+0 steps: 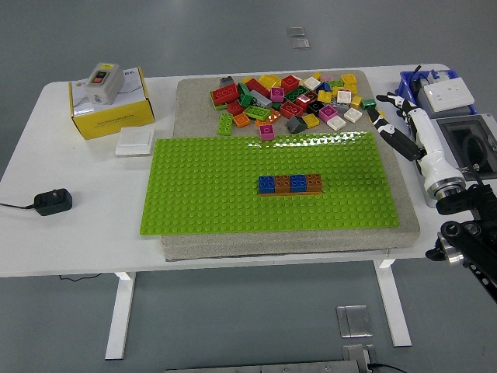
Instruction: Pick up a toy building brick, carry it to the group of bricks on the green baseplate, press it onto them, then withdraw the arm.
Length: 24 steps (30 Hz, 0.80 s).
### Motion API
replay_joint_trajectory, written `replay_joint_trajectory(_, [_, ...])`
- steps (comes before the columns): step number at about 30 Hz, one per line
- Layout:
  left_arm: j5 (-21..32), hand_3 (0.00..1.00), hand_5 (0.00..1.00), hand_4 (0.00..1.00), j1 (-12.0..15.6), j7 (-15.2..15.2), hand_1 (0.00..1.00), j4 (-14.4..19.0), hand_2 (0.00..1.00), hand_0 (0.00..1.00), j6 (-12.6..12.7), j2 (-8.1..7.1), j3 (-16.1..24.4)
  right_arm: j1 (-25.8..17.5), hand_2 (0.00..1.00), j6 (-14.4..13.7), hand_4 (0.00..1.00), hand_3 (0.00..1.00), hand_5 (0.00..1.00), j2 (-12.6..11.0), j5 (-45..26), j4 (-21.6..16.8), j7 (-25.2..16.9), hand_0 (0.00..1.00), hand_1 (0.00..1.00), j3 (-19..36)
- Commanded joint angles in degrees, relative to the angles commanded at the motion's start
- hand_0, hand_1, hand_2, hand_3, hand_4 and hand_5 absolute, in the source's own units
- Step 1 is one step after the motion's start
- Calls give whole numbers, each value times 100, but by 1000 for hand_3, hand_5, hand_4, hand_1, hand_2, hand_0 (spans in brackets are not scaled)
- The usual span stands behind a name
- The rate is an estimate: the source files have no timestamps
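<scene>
The robot's right hand (390, 118), white with black fingers, is hovering at the right of the frame, just past the right end of the heap of loose plastic toy bricks (289, 101) in red, yellow, green, white and magenta, which is lying on the grey felt mat (194, 92) in the upper middle of the frame. Its fingers are standing apart and relaxed, with nothing visible between them, and the nearest loose pieces are sitting just left of the fingertips. The bright green studded baseplate (202, 194) is filling the middle of the frame, resting on the same mat, likely so that it stays put under a press. On it, right of centre, a short row of blue and brown bricks on an orange strip (290, 185) is standing well apart from the hand. This layout suits either a reach toward the heap for a brick or an arm drawing away with the row already built; the empty hand fits both. The left arm is not showing. At upper left of the frame a yellow cardboard box with a grey switch on top (110, 99) is sitting beside a small white square plate (135, 142), and a black plug adapter (52, 202) is lying at the left edge, all clear of the working area.
</scene>
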<state>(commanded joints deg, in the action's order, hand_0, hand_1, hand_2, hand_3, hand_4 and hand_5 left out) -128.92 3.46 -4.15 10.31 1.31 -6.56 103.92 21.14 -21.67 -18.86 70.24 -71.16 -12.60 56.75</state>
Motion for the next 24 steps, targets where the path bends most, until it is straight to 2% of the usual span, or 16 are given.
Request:
replay_joint_trajectory(7, [49,659,751,229,-1,5,601,0,573,637,12,19,6,100,931,-27,759,813,710,-81,-42,-10,-15,995,958,-171])
replay_joint_trajectory(13, [112,658,750,230,27,13,601,0,573,638,17,10,-27,-4,927,-80,759,809,711,-37,179,-84,-1,989,951,41])
replay_joint_trajectory(22, [679,657,749,229,-37,-33,601,0,573,637,12,-122,-550,-174,928,-70,759,807,712,-12,225,-107,-4,980,949,263])
replay_joint_trajectory(23, [717,657,738,234,-47,-43,601,0,572,637,7,-136,-588,-191,864,-66,757,811,711,6,238,-113,-1,971,840,288])
replay_joint_trajectory(24, [752,657,738,234,-58,-51,601,0,572,637,5,-150,-620,-219,864,-56,757,811,711,31,260,-125,9,971,840,337])
